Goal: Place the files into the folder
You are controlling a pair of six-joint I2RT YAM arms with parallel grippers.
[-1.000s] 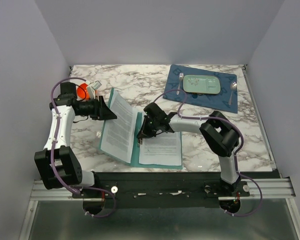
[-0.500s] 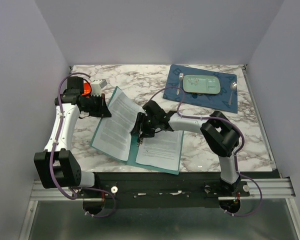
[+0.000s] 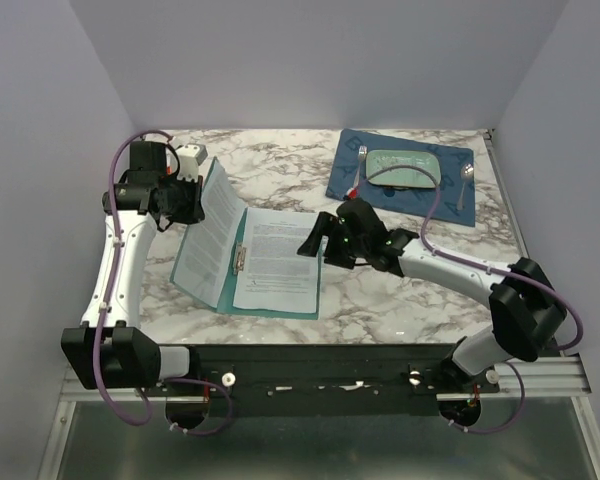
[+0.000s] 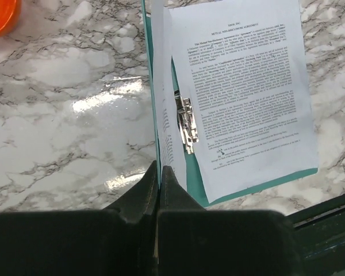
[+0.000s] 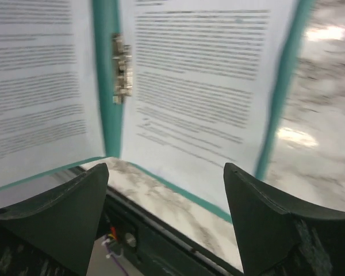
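The folder point(image 3: 187, 268) lay open nearest my bases, the files point(image 3: 280, 262) flat on its right leaf beside the clip point(image 3: 242, 257). My right gripper point(image 3: 315, 240) had pulled off the spine, jaws spread and empty. Farther out, my left gripper point(image 3: 195, 200) pinched the left cover, now lifted steeper, so closing seemed next.
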